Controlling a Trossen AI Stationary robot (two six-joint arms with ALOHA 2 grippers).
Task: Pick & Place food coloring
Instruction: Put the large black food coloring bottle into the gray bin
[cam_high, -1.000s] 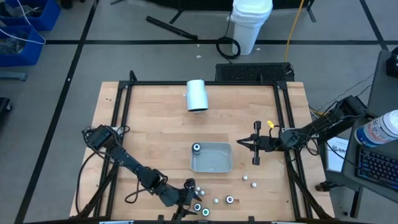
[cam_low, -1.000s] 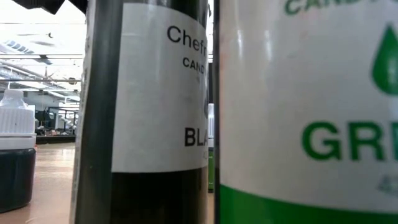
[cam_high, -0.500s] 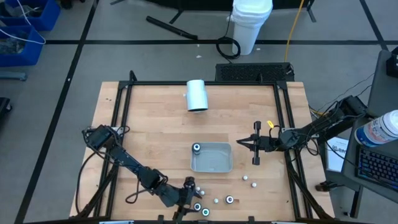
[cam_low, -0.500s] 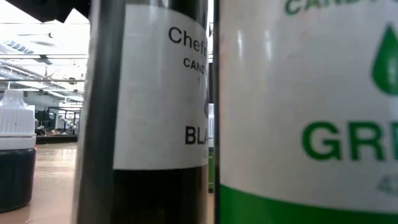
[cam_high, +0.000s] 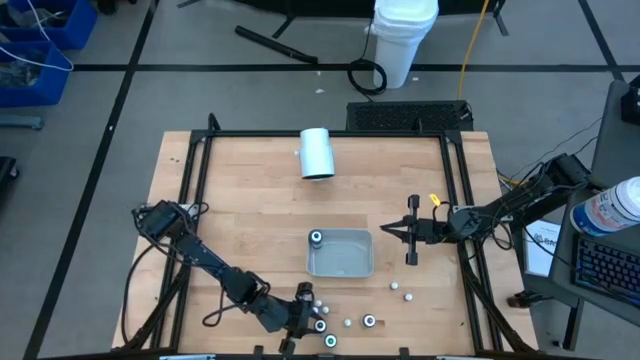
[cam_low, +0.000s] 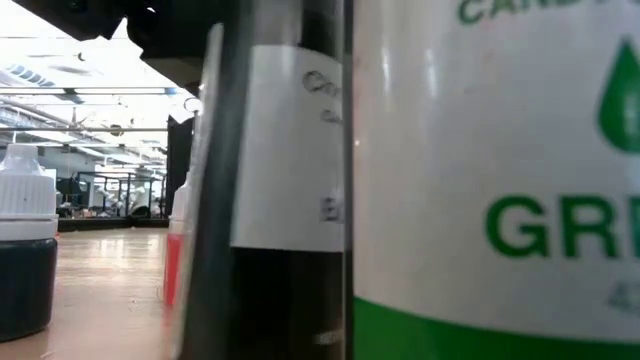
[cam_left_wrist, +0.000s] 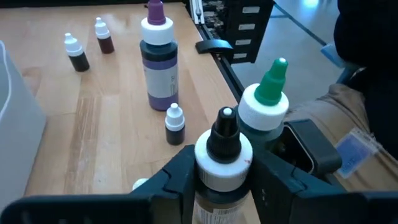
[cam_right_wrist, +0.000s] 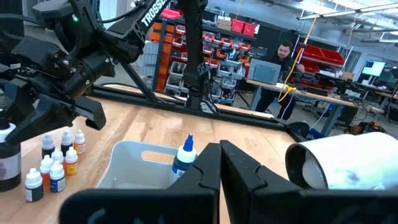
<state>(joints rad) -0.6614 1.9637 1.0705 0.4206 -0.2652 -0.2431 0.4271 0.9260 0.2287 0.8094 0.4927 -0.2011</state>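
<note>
Wooden tabletop (cam_high: 250, 220) framed by black rails carried the whole arrangement, seen from above. Left gripper (cam_high: 305, 318) lay low at the table's near edge, and in the left wrist view its two dark fingers (cam_left_wrist: 177, 174) pressed against either side of a black-tipped, white-collared food coloring bottle (cam_left_wrist: 222, 155), grasping it upright. Just beside that bottle stood a green-tipped bottle (cam_left_wrist: 264, 106), whose white label with green lettering filled the right of the low view (cam_low: 490, 170); the held dark bottle appeared beside it there (cam_low: 290, 220), tilted slightly. Other bottles of the set stood apart on the wood: a taller purple-capped bottle (cam_left_wrist: 158, 59), a small dark dropper bottle (cam_left_wrist: 175, 124) near it, and two more small ones (cam_left_wrist: 73, 51) farther off. From above, several white-capped bottles (cam_high: 369, 321) dotted the near part of the table, two (cam_high: 401, 290) lying nearer the right arm. A grey rectangular tray (cam_high: 345, 265) sat at centre with one blue bottle (cam_high: 316, 238) standing in its far-left corner. Right gripper (cam_high: 392, 232) hovered just right of the tray, its jaws clenched with nothing between them. A white cylinder (cam_high: 317, 152) lay on its side toward the far edge. A person (cam_right_wrist: 283, 68) sat at a desk in the room beyond.
</note>
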